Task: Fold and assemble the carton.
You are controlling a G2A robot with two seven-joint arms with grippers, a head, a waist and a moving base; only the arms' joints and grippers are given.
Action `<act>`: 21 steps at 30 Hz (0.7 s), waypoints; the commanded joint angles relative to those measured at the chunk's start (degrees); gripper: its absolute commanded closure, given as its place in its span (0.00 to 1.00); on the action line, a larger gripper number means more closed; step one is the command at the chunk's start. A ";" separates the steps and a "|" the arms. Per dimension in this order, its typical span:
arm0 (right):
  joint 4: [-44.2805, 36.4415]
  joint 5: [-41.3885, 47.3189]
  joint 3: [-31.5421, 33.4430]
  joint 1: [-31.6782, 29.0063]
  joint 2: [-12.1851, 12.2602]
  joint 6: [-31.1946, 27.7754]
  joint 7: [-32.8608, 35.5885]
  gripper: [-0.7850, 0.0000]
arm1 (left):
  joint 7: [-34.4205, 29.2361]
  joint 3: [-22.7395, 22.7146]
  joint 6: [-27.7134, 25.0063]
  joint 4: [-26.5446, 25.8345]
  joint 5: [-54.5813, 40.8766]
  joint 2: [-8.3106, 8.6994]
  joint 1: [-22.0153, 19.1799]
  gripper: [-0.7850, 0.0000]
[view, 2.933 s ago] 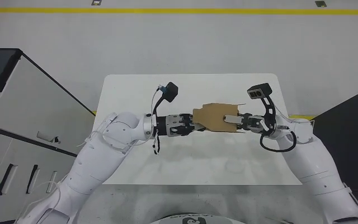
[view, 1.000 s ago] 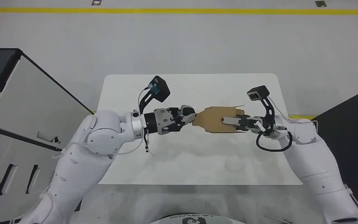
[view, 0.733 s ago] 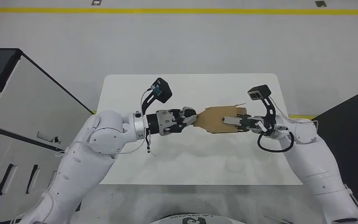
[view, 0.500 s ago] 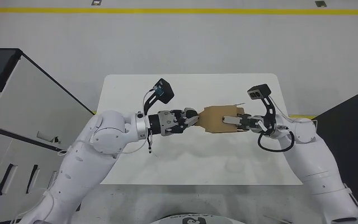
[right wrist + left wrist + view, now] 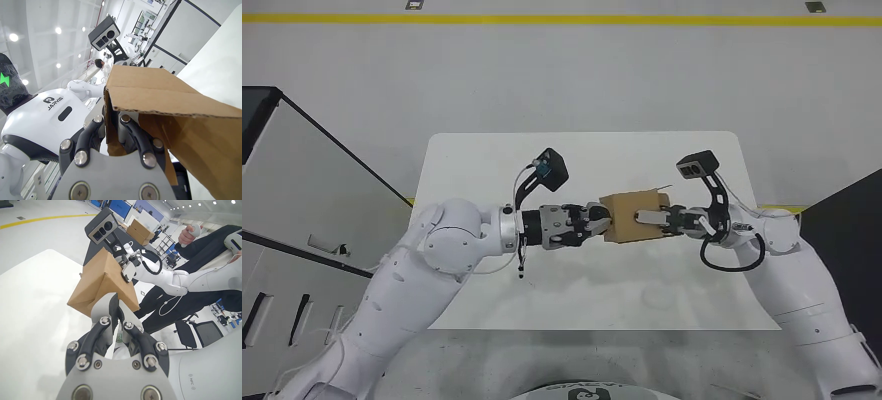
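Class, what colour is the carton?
The carton is plain brown; best in right wrist view.

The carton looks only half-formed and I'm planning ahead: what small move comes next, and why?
Probably ease the left gripper inward against the carton, toward the right gripper, which is shut on the opposite wall. The end panels facing the left gripper meet at a seam, yet one edge juts out.

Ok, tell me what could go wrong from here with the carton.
The left pincer just presses against the end panels of the carton, so it may slip free. The right pincer clamps one thin wall; pushing the arms closer could buckle it. The carton seems held off the table, so a lost grip likely means a twist or drop.
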 commanded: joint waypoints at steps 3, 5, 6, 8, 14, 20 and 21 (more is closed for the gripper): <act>-0.19 0.46 -0.12 0.04 -0.03 0.39 0.39 1.00 | 0.12 0.98 -0.54 0.90 -1.09 -0.22 -0.65 1.00; -0.21 0.61 -0.15 0.03 -0.04 0.55 0.55 1.00 | 0.19 1.19 -0.58 1.24 -0.98 -0.28 -0.89 1.00; -0.20 0.63 -0.13 0.05 -0.04 0.60 0.60 1.00 | 0.29 1.16 -0.53 1.45 -0.95 -0.28 -0.96 1.00; -0.20 0.64 -0.10 0.04 -0.05 0.63 0.63 1.00 | 0.47 0.86 -0.42 1.75 -0.79 -0.25 -0.99 1.00; 0.00 1.67 0.57 -0.11 0.00 0.85 0.85 1.00 | 0.73 -0.14 -0.33 2.10 -0.54 -0.05 -0.55 1.00; 0.05 5.50 1.20 -0.34 -0.12 2.01 2.01 1.00 | 0.63 -0.17 -1.08 1.12 -1.40 -0.01 -0.30 1.00; -0.05 6.33 1.12 -0.38 -0.19 2.30 2.31 1.00 | 0.47 -0.11 -1.28 0.77 -1.45 -0.01 -0.42 1.00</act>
